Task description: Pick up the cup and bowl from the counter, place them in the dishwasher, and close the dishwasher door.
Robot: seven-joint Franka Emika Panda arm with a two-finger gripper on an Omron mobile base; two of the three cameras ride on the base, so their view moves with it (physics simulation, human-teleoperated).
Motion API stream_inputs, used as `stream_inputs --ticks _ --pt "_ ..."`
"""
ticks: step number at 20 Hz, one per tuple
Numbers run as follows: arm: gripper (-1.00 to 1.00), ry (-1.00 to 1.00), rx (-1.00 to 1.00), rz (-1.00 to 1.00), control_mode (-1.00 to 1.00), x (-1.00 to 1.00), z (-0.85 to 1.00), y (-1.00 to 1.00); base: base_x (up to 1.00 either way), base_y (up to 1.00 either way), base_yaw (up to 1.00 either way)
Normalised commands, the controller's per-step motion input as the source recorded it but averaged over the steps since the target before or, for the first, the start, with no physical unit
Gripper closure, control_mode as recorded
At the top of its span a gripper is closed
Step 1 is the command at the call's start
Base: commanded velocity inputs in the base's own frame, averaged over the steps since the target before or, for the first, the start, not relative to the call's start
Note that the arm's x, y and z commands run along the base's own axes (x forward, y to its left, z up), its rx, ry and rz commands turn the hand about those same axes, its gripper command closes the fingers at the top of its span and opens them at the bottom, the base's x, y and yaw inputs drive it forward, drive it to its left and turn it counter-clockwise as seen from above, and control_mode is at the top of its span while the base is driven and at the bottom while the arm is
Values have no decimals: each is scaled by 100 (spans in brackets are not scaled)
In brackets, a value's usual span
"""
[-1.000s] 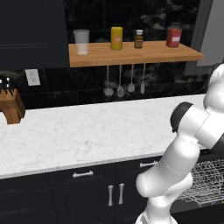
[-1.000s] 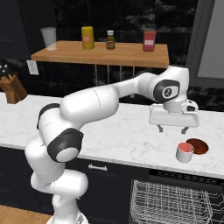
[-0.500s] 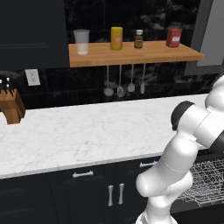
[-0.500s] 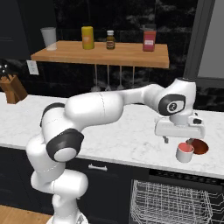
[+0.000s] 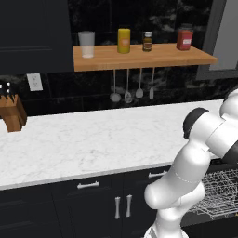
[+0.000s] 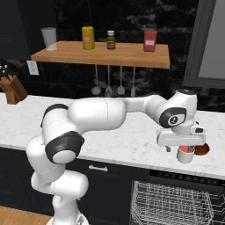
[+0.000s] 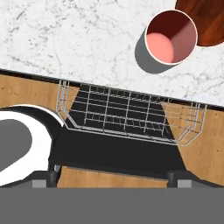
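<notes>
**Gripper above the cup at the counter edge**

In the right base view I see the gripper (image 6: 182, 144) hanging just over the cup (image 6: 185, 154), which stands on the counter (image 6: 110, 136) near its front edge. The bowl (image 6: 201, 150) sits just beside the cup, on its far right side. From the hand view, the cup (image 7: 170, 36) shows its pink inside, with the bowl (image 7: 202, 21) touching or nearly touching its rim. The fingertips (image 7: 46, 177) stand far apart at the bottom corners, so I read the jaws as spread wide and holding nothing. Below the counter, the dishwasher (image 6: 176, 203) is open with its wire rack (image 7: 127, 116) pulled out.
</notes>
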Motion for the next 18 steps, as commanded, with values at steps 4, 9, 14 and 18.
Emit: stream_inputs --ticks 4,9,14,18 --pt "-100 0 0 10 -100 3 -21 -11 0 0 0" --pt "-100 0 0 9 -100 0 -38 -31 0 0 0" --pt "-100 0 -1 8 -100 8 -38 -14 0 0 0" --pt "-100 0 -1 -7 -100 1 -7 3 0 0 0"
